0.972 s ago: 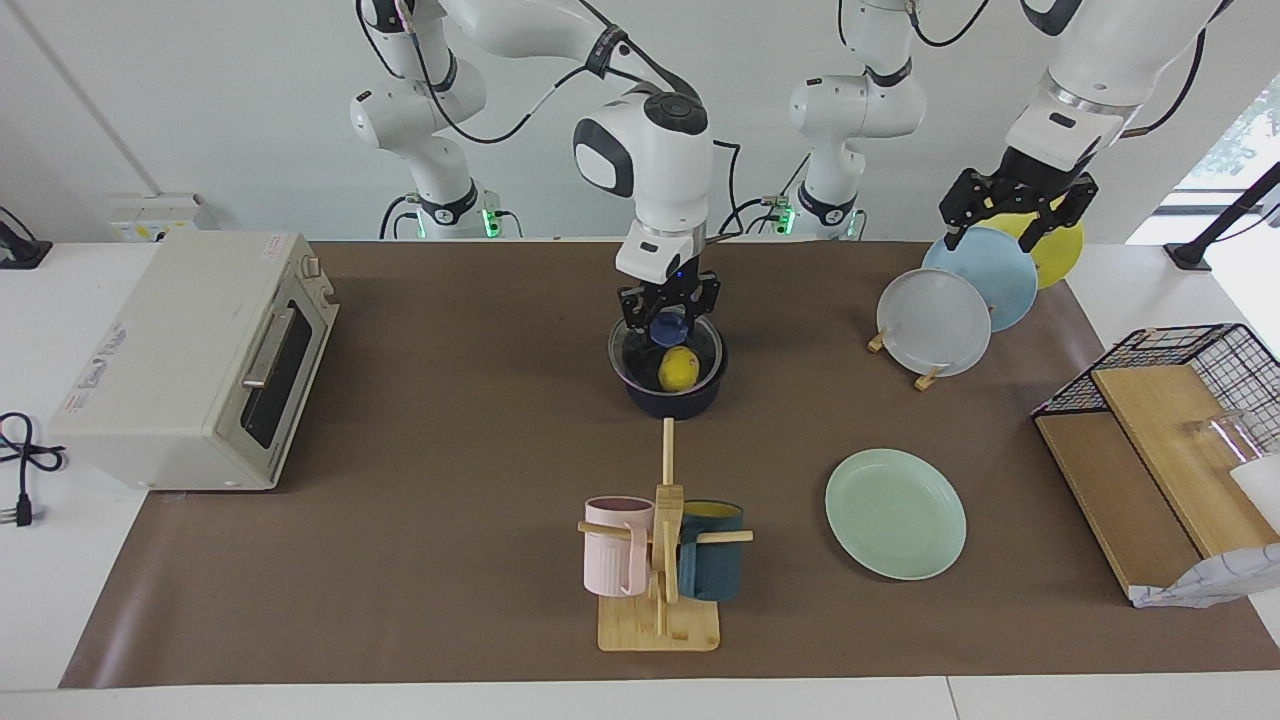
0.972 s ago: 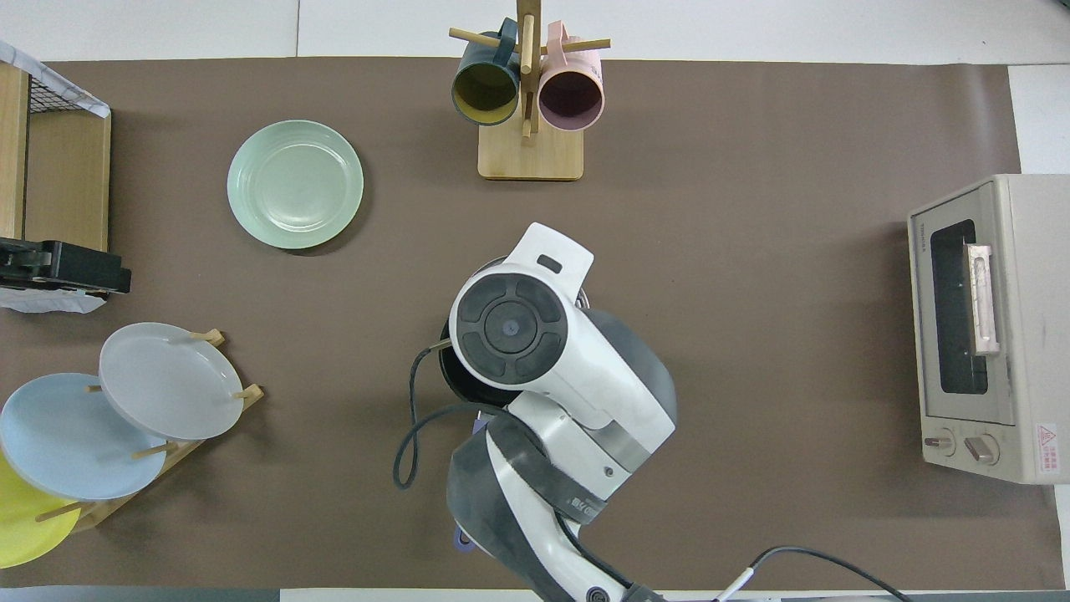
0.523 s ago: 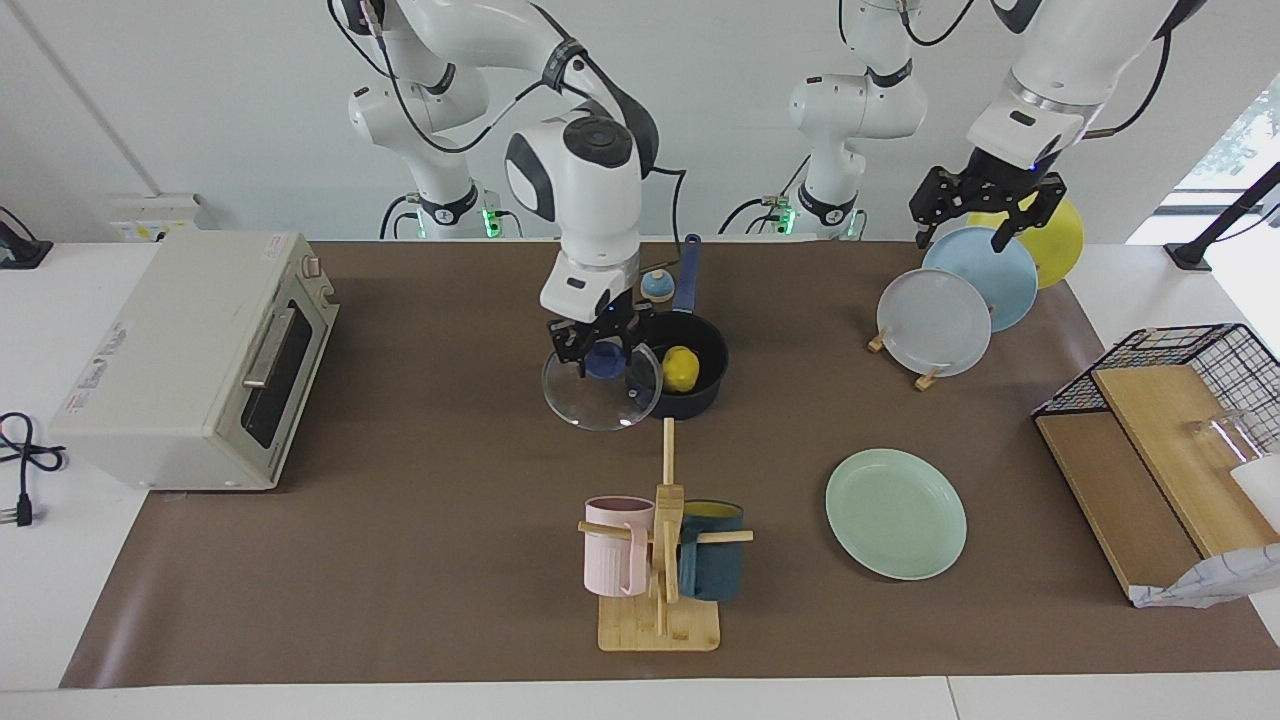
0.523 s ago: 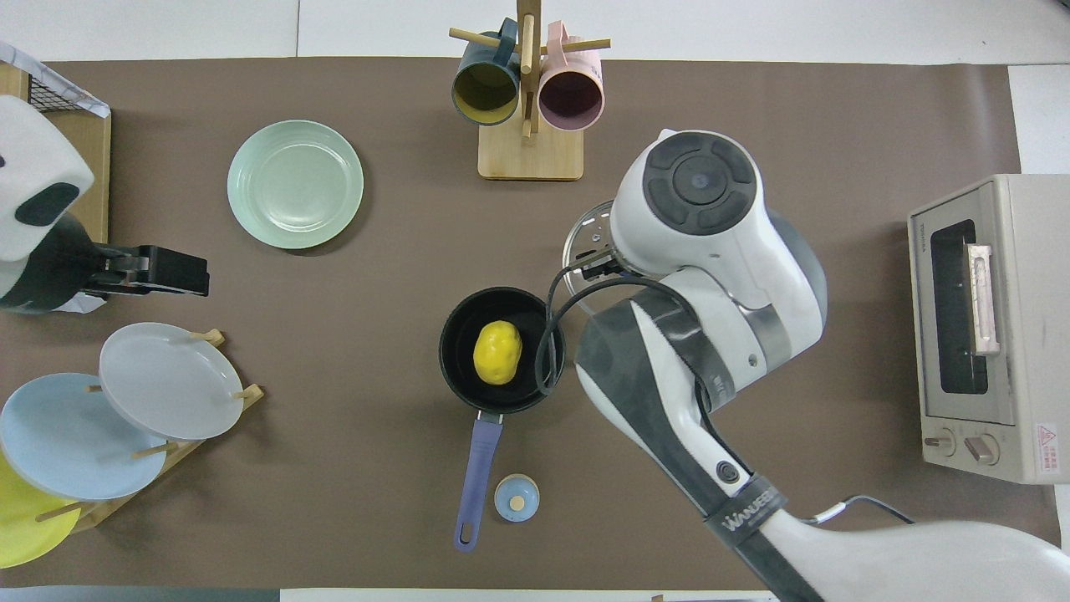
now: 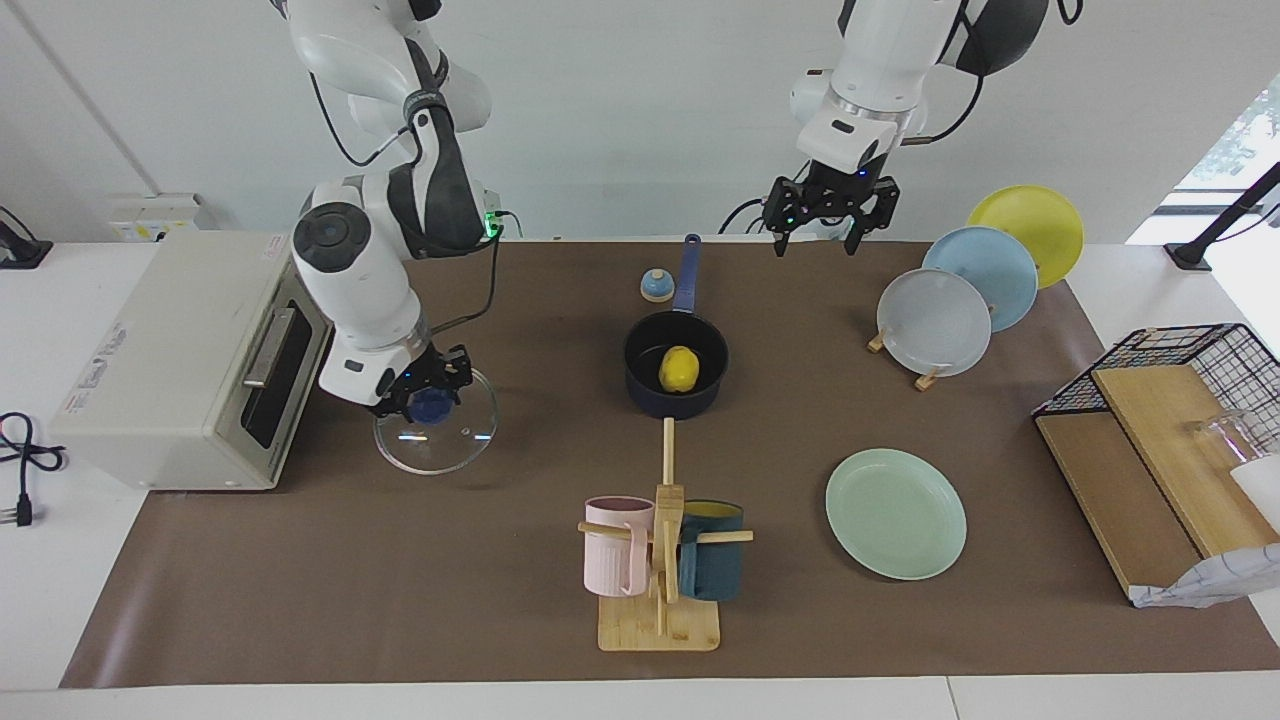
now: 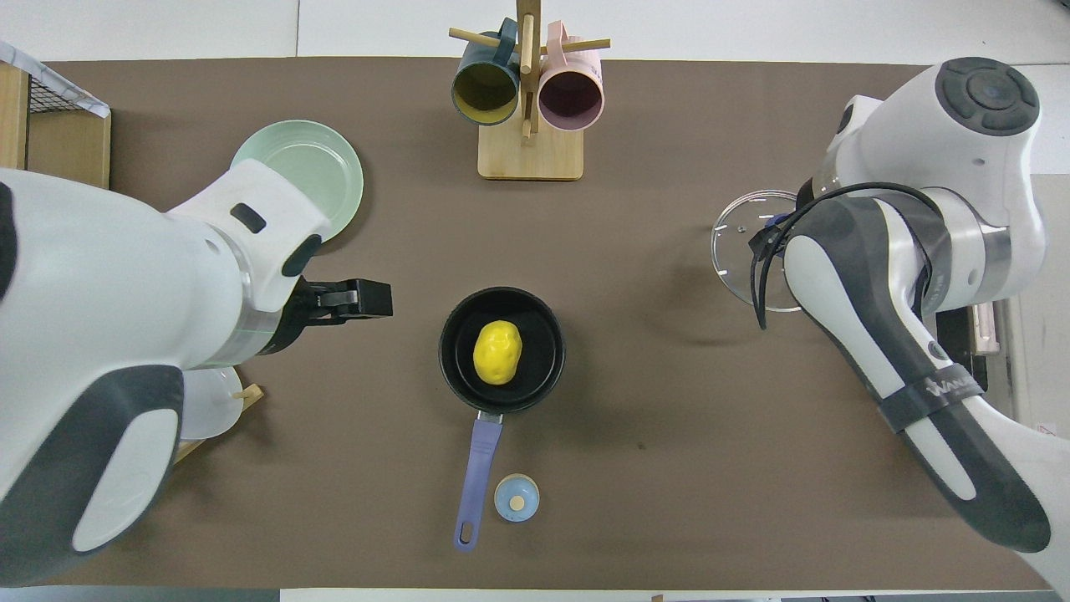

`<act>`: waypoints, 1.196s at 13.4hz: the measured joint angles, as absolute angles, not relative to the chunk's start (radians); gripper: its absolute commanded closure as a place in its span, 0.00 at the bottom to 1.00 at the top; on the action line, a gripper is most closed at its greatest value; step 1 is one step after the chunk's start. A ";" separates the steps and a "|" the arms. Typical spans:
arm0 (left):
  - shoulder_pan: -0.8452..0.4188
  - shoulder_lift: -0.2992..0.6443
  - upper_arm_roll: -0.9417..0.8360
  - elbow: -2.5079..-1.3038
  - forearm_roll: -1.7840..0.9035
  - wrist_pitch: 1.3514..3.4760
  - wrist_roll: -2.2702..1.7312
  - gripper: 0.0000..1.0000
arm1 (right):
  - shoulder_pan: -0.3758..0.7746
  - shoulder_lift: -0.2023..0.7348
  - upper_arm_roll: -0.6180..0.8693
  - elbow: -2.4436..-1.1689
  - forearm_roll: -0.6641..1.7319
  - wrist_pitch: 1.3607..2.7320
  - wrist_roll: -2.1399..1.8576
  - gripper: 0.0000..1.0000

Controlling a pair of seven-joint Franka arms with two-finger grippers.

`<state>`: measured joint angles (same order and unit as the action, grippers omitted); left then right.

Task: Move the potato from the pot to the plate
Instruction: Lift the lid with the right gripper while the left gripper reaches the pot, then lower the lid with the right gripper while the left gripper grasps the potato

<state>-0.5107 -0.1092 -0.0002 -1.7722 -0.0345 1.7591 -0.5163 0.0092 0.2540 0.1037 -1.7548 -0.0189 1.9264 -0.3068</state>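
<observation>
The yellow potato (image 5: 678,368) (image 6: 497,352) lies uncovered in the dark blue pot (image 5: 650,398) (image 6: 539,372), whose long handle points toward the robots. The mint-green plate (image 5: 895,512) (image 6: 322,167) lies flat, farther from the robots, toward the left arm's end; the left arm hides part of it in the overhead view. My right gripper (image 5: 432,400) is shut on the blue knob of a glass lid (image 5: 440,440) (image 6: 740,251), held low over the mat in front of the toaster. My left gripper (image 5: 818,235) (image 6: 361,299) hangs open and empty, high over the mat beside the pot.
A toaster oven (image 5: 190,355) stands at the right arm's end. A wooden mug rack (image 5: 660,560) with two mugs stands farther out than the pot. A plate rack (image 5: 960,300) holds grey, blue and yellow plates. A small blue knob-like object (image 5: 655,286) sits by the pot handle. A wire basket (image 5: 1190,400) is at the left arm's end.
The right gripper lifted the glass lid off the pot and carried it toward the toaster. The left gripper swung from above the plate rack toward the pot.
</observation>
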 measured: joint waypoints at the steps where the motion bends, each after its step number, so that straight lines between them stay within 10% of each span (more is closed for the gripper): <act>1: -0.537 -0.104 0.000 -1.801 -0.037 1.798 -0.548 0.00 | -0.016 0.241 0.104 -1.798 -0.018 1.955 -0.348 0.50; 10: -0.710 0.132 0.000 -1.887 -0.039 2.022 -0.692 0.00 | -0.112 0.141 0.104 -2.121 -0.018 2.216 -0.490 0.43; 16: -0.730 0.143 0.001 -1.960 -0.039 2.102 -0.706 0.00 | -0.112 0.105 0.108 -2.190 -0.018 2.274 -0.493 0.00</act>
